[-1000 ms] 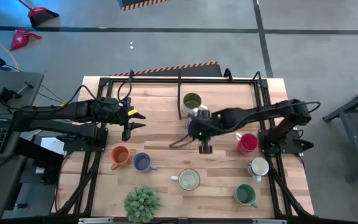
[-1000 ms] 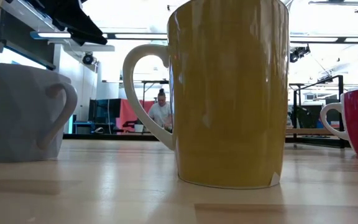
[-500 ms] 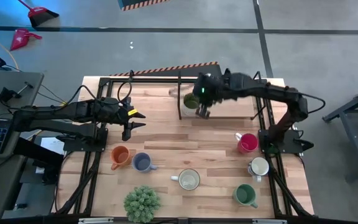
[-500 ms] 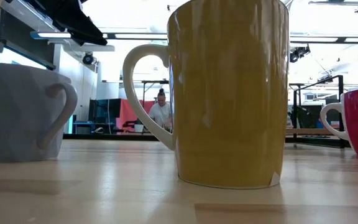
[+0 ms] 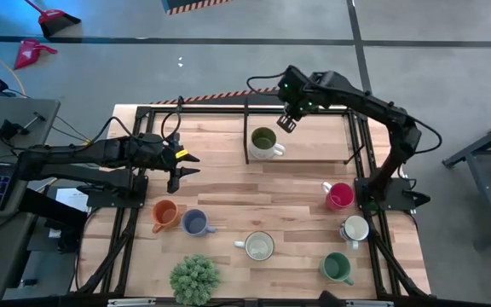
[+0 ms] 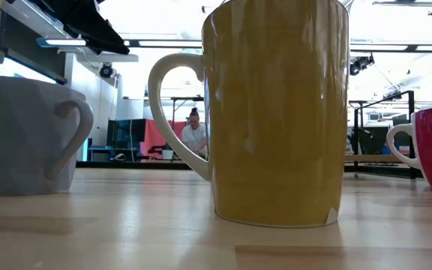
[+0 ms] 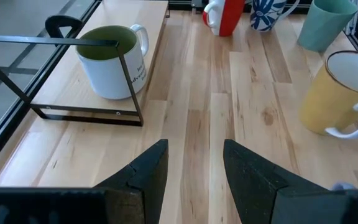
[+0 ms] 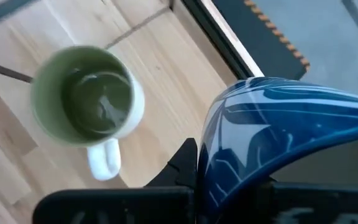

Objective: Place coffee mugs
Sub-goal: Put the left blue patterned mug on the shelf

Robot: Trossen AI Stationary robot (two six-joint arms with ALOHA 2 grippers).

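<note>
My right gripper [image 5: 286, 120] hangs high over the table's far edge, shut on a blue-and-white patterned mug [image 8: 272, 143]. Below it, toward the near side, a white mug with an olive inside [image 5: 264, 142] stands on a pale board inside a black wire frame [image 7: 73, 112]. My left gripper [image 7: 194, 167] is open and empty over the table's left part [image 5: 181, 170]. Orange [image 5: 164, 213], blue-grey [image 5: 196, 223], mustard-yellow, magenta [image 5: 339, 195], white [image 5: 355, 228] and dark green [image 5: 337, 267] mugs stand on the table. My right gripper holds the patterned mug's curved wall [image 8: 229, 155] between its fingers, one dark finger [image 8: 184, 163] showing beside it. The mug itself covers the place of contact. It is lifted clear, high above the table's far edge.
A bushy potted plant [image 5: 195, 278] stands at the near edge. A black metal frame [image 5: 356, 145] runs round the table's sides. Bare wood lies in the middle [image 5: 254, 192]. In the low view the mustard-yellow mug [image 6: 276, 112] fills the front; a person [image 6: 194, 135] shows far behind.
My right gripper has risen from the table's middle and swung toward the far edge, passing over the olive-lined mug and carrying the patterned mug with it. It has also turned about. The left arm and the other mugs have kept still.
</note>
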